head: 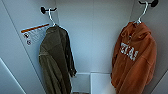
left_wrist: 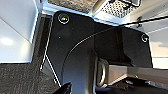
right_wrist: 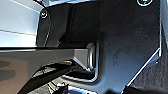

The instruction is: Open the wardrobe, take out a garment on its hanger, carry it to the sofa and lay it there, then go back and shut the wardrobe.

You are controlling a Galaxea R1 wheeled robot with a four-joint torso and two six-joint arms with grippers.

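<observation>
1. From the head camera I look straight into the open wardrobe (head: 100,37); its white back panel and side walls take up most of what I see.
2. On the left inner wall a dark olive-green jacket (head: 56,60) hangs from a white hanger (head: 51,17) on a black hook (head: 45,10). Just beside it on the same wall is a white label with an orange stripe (head: 35,31).
3. The orange hoodie (head: 133,60) hangs on the right side, from its own white hanger (head: 143,12) on a second black hook (head: 150,3) high on the right wall. It is well apart from the green jacket, with bare back panel between them.
4. The hoodie hangs with its long axis vertical, hood at the top by the hanger and hem low. Its chest, with white block lettering, is turned toward the wardrobe's middle and toward me, and the lettering slants a little.
5. Nothing stands in front of the hoodie; the space between me and it is open.
6. Low at the far middle, pale box-like shapes (head: 90,82) sit on the wardrobe floor between the two garments.
7. In the left wrist camera I see the robot's own dark plate, a patch of dark carpet (left_wrist: 20,80) and a white panel (left_wrist: 15,30) beside it. I cannot tell whether the left jaws are open or closed.
8. The right wrist camera shows the dark plate and jointed bar, with grey carpet (right_wrist: 155,77) at one corner. The right jaws' state I cannot tell either.
</observation>
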